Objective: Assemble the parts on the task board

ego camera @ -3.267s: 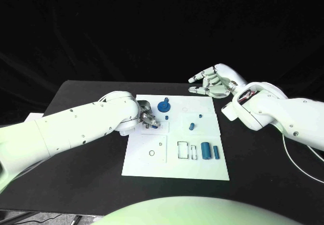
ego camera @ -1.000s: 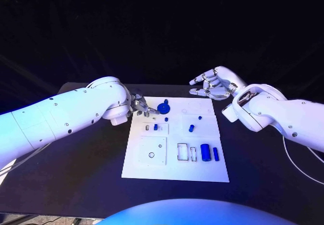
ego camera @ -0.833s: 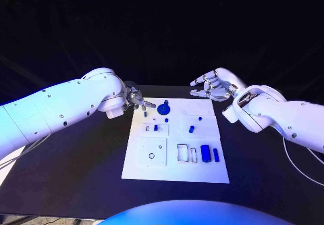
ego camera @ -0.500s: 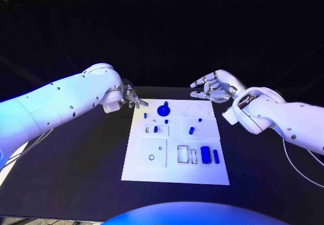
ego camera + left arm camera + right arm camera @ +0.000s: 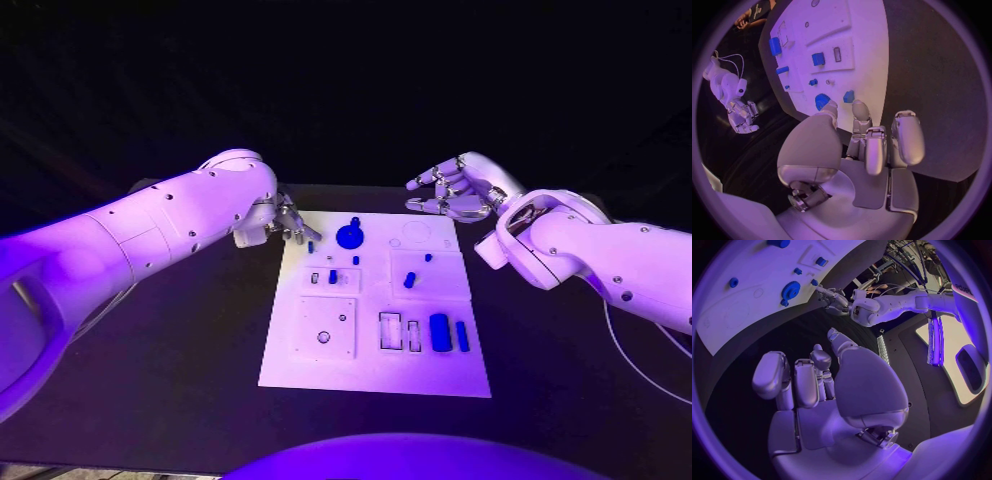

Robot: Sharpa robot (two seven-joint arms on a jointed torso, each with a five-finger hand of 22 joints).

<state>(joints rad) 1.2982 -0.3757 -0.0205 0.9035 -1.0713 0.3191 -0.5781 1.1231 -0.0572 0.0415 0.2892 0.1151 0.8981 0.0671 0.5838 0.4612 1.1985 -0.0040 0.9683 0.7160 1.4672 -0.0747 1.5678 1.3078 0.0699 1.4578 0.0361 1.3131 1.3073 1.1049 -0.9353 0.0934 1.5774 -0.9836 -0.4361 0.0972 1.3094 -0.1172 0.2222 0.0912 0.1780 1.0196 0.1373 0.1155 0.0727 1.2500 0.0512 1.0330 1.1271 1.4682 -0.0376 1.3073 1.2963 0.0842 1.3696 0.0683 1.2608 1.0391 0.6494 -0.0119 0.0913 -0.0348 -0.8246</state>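
The task board [image 5: 378, 345] lies mid-table, its blue parts [image 5: 440, 332] seated or lying in recesses, a gear-shaped part [image 5: 351, 236] near the far edge. Beside that gear, the left hand [image 5: 289, 222] hovers over a small blue piece [image 5: 848, 96], plainest in its wrist view. Past the board's far right corner, the right hand [image 5: 453, 190] hovers, fingers loosely curled and empty.
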